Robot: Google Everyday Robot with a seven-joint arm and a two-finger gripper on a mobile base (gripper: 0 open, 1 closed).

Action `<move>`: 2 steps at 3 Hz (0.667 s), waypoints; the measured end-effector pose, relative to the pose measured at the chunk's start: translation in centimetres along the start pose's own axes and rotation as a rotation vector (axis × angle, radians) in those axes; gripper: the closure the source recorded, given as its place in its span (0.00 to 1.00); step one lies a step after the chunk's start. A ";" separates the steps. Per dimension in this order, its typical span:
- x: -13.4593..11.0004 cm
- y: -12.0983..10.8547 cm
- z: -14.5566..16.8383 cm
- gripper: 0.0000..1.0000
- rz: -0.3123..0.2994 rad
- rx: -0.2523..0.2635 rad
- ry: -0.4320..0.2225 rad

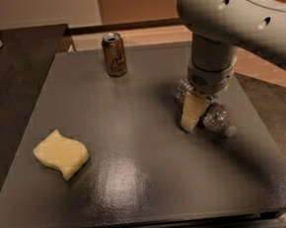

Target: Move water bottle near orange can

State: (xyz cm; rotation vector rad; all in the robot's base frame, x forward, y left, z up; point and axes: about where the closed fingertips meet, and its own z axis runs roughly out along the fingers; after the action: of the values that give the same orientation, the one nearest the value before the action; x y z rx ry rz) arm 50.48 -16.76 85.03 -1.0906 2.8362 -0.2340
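Observation:
The water bottle (216, 119) lies on its side on the right part of the dark table (139, 185), its white cap pointing to the front right. My gripper (193, 111) hangs straight down from the big white arm (224, 20) and is down at the bottle's middle, its cream tip on the bottle's near side. The arm hides part of the bottle. The orange can (114, 54) stands upright at the back of the table, well to the left of and behind the bottle.
A yellow wavy sponge (61, 154) lies at the front left of the table. A dark counter (15, 61) runs along the left side, with a pale box at its far corner. The floor drops off past the table's right edge.

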 end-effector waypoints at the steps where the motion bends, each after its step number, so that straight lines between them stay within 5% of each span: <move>1: 0.1 0.0 0.4 0.41 0.006 -0.016 0.010; 2: -0.4 -0.4 -0.1 0.65 -0.005 -0.027 0.001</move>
State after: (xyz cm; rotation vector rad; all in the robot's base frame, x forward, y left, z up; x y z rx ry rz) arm 51.05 -16.75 85.24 -1.1031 2.8459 -0.1973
